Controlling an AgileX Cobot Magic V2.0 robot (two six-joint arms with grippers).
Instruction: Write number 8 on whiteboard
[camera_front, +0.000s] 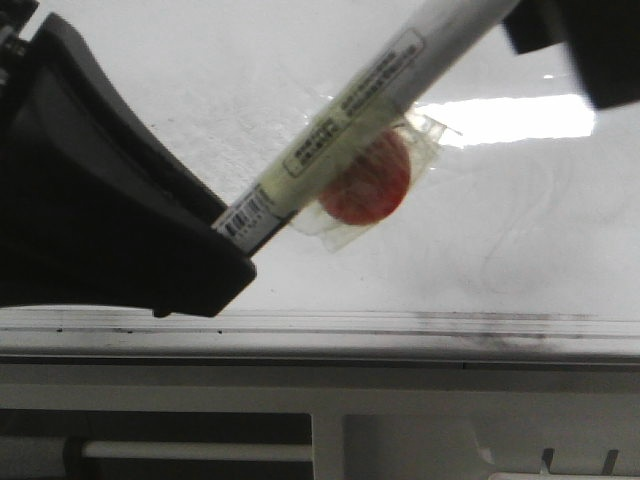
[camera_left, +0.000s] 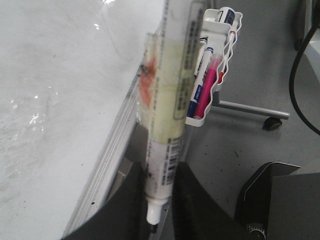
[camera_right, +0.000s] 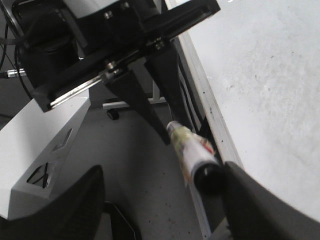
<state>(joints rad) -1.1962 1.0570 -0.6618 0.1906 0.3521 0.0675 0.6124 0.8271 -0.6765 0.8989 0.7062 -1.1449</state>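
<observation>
Across the left of the front view, the left gripper (camera_front: 235, 235) is closing its dark fingers (camera_front: 150, 250) on the lower end of a marker (camera_front: 350, 120), right by the barcode label. The left wrist view is showing the same hold: the fingers (camera_left: 195, 210) are pinching the marker (camera_left: 167, 125) near its white tip, with the barrel rising away between them. Yellowed clear tape is wrapping the middle of the barrel, and a red disc (camera_front: 368, 178) is lying taped against it, between the marker and the whiteboard (camera_front: 500, 240).

Moving right, the marker is slanting up across the board toward the right gripper (camera_front: 520, 20), whose dark body is showing only at the upper corner. In the right wrist view its fingers (camera_right: 250, 195) are spreading wide apart, and the black end of the marker (camera_right: 197, 160) is sitting just beside one of them; I cannot tell whether it is touching.

The whiteboard is carrying grey smudges and a bright reflection, with a pale rail (camera_front: 400, 325) running along its near edge. No clear black 8 is showing on it.

Beyond the board's edge, a white wire basket (camera_left: 220, 65) is holding spare pens.
</observation>
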